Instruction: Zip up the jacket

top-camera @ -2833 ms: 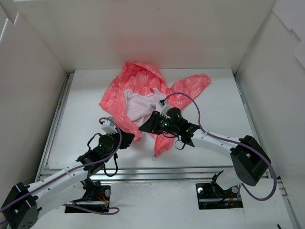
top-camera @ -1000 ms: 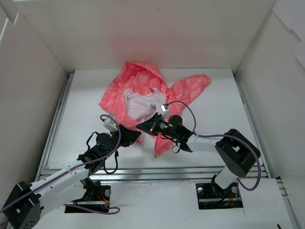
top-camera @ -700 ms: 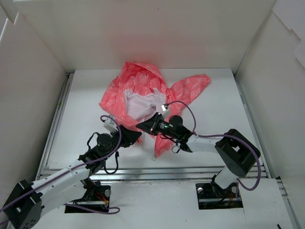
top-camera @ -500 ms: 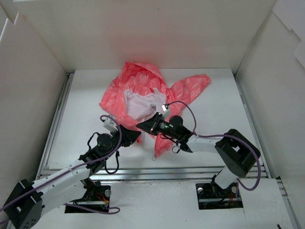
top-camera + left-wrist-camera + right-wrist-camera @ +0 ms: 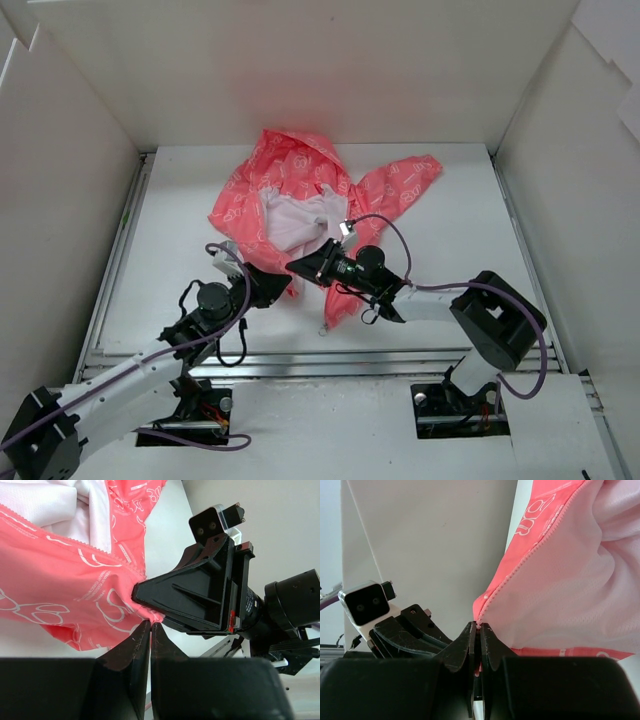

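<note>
The coral-pink jacket [image 5: 290,175] lies open at the back middle of the table, white lining up. Its lower right panel hangs toward the front edge. My right gripper [image 5: 297,266] is shut on the jacket's zipper edge, with the pink teeth pinched at the tips in the right wrist view [image 5: 479,626]. My left gripper [image 5: 283,284] meets it tip to tip. In the left wrist view [image 5: 150,624] the left jaws are pressed together, with the corner of the pink fabric [image 5: 60,580] at their tips. The right gripper's black body [image 5: 200,595] fills that view just beyond.
White walls enclose the table on the left, back and right. A metal rail [image 5: 330,355] runs along the front edge. One sleeve [image 5: 405,180] spreads to the back right. Purple cables loop over both arms.
The right arm has turned and its gripper has closed on the jacket edge. The left gripper has moved right to meet it, then eased back slightly left.
</note>
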{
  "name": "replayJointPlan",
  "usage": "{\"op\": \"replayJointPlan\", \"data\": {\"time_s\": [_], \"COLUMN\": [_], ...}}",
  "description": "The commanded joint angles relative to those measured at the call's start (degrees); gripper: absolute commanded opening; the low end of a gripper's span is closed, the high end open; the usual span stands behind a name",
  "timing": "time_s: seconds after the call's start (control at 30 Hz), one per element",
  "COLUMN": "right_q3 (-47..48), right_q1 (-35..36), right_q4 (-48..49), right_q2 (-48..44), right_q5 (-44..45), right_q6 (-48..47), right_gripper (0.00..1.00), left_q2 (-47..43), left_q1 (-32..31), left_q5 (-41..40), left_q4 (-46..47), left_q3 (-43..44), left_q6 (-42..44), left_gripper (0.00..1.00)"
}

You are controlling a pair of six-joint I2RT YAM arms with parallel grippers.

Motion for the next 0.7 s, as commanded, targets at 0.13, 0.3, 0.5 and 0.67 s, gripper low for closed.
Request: {"op": "replayJointPlan", "data": {"time_s": [0.13, 0.3, 0.5, 0.67], "right_q3": [-0.5, 2.0, 3.9, 5.6], "right_q1": [-0.3, -0.3, -0.3, -0.6], "right_q4": [-1.6, -13.6, -18.4, -15.9], "right_q2": [-5.1, -10.3, -11.3, -7.6], "right_q5": [-1.5, -2.1, -3.3, -6.2], "right_q6": [-5.2, -12.9, -14.9, -12.5], "right_gripper": [0.31, 0.50, 0.45, 0.40], "left_q2": [-2.9, -1.0, -0.2, -0.1], "left_q1": [0.5, 0.5, 0.5, 0.5], "left_q5": [-0.6, 3.5, 5.2, 5.8], "left_q4": [-1.0, 0.3, 3.0, 3.8], "left_q3": [2.3, 0.9, 0.3, 0.0], "left_q6": [6.2, 6.1, 6.4, 7.0], "left_gripper": [0.00, 0.00, 0.00, 0.00]}}
